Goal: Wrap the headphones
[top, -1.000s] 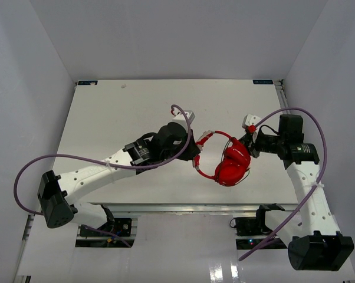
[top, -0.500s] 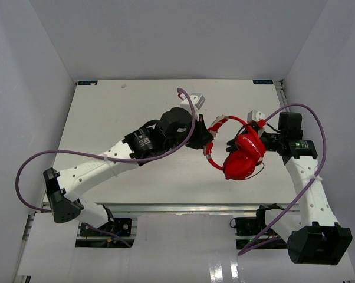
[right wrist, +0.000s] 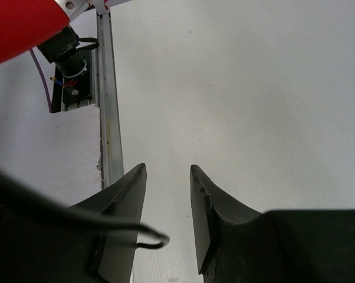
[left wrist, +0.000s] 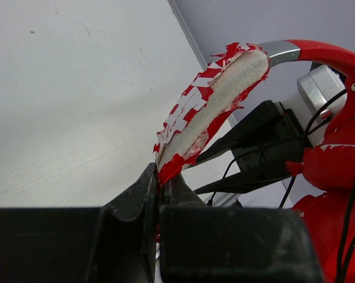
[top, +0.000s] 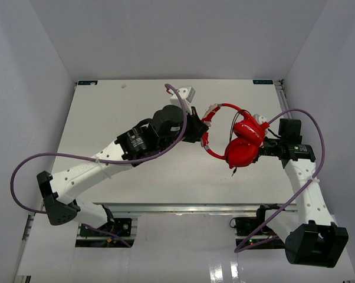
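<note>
L arm reaches diagonally; L gripper (left wrist: 160,183) jaws pinch the headphones (top: 243,148) by the flaky, foam-cored headband end. Glossy red cups hang over bench (top: 107,118). R gripper (right wrist: 167,172) beside cups, jaws narrowly apart, empty; thin black cable (right wrist: 59,215) crosses one finger.

Bright red headphones (top: 243,150), thin black cable (right wrist: 107,223), white table (top: 107,118)
</note>
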You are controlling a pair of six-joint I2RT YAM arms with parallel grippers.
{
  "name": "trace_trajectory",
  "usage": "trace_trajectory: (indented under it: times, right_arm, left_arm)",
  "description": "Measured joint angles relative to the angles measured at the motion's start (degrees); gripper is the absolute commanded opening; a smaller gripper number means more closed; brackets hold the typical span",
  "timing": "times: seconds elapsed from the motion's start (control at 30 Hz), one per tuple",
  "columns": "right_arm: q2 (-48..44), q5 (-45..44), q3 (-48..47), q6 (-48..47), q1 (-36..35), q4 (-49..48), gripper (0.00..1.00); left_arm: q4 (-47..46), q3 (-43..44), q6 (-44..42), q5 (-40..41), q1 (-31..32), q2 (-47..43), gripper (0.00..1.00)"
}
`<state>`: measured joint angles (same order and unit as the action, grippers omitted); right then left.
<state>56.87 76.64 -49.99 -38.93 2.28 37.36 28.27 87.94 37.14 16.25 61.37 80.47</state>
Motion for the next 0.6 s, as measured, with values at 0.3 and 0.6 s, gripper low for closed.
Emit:
trace_trajectory:
  times: [0.3, 0.6]
  right_arm:
    - [-1.48, 1.4, 0.19, 1.28, 0.31, -0.04, 0.45]
    - [-2.1, 1.87, 0.19, 2.45, 0.33, -0.13, 0.21]
  left_arm:
    - [-0.09, 0.0, 1.07, 4.09, 0.0, -4.65, 0.0]
    - [-0.05, 0.0, 1.14, 6.76, 0.0, -6.66, 0.0]
